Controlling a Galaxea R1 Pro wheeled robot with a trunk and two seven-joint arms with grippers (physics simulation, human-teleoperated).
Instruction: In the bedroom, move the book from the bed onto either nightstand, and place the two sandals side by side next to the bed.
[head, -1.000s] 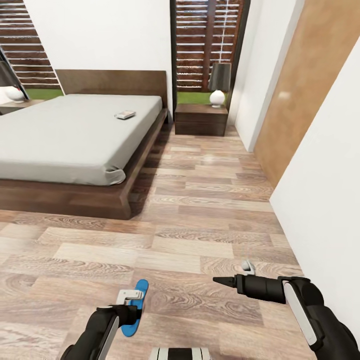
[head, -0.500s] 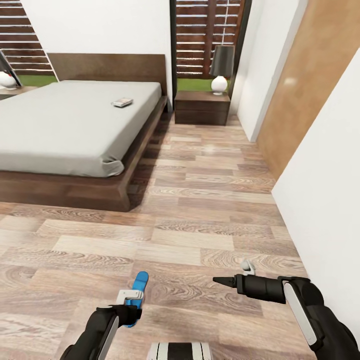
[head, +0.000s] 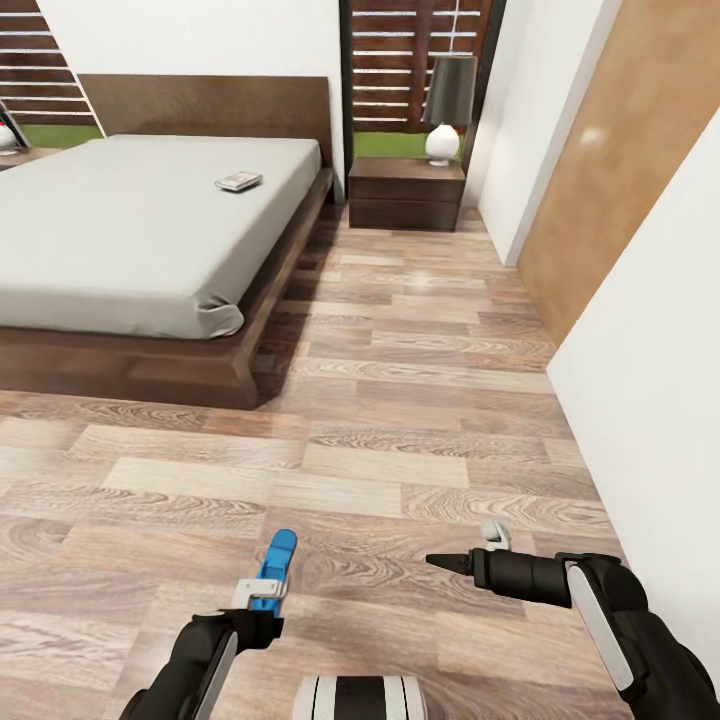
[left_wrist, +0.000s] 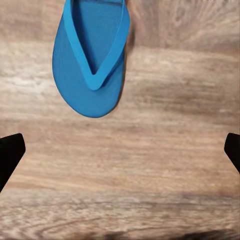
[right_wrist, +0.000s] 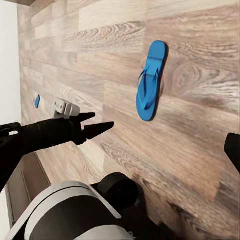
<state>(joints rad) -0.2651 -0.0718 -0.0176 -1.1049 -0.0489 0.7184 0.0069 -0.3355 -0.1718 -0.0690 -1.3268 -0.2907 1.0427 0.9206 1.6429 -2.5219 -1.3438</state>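
One blue sandal (head: 281, 553) lies flat on the wood floor, just ahead of and partly under my left gripper (head: 260, 598). In the left wrist view the sandal (left_wrist: 92, 55) lies beyond the open left gripper (left_wrist: 120, 152), whose fingertips (left_wrist: 10, 155) stand far apart with nothing between them. My right gripper (head: 447, 562) hangs open over bare floor to the right, pointing left. The right wrist view shows the same sandal (right_wrist: 150, 82) and a small blue shape (right_wrist: 37, 101) farther off. The book (head: 238, 181) lies on the bed (head: 120, 230). The nightstand (head: 405, 195) stands right of the headboard.
A lamp (head: 446, 110) stands on the nightstand. A white wall (head: 650, 330) and a wooden door (head: 610, 150) close off the right side. The bed's dark frame corner (head: 235, 385) juts onto the floor. A wide strip of wood floor (head: 420, 330) runs between bed and wall.
The whole view has shifted: bed and nightstand sit higher in the picture, so the camera moved. More of the sandal shows ahead of my left gripper. Both arms keep their pose.
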